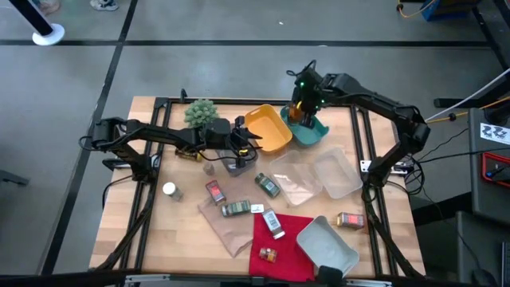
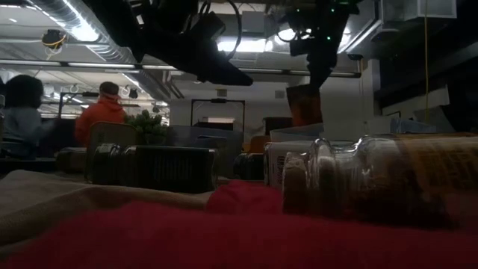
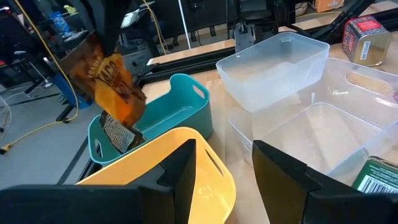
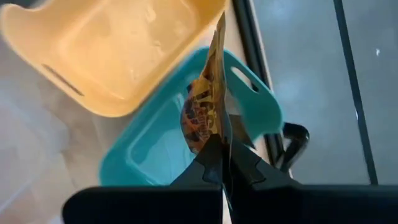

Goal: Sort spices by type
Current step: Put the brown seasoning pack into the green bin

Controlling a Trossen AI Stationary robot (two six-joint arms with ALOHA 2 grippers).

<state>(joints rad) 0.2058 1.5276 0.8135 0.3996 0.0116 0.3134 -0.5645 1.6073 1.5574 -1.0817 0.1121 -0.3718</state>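
Your right end effector, clamped on an orange spice packet, hangs it over the teal tray; the yellow tray and two clear trays hold nothing; left end effector apart.

Nothing reads clearly — the orange spice packet and green-labelled jar carry only illegible print.

Yellow tray touching the teal tray at the table's far edge, clear trays just beside, spiky green plant, red cloth under a grey tray, person in orange beyond.
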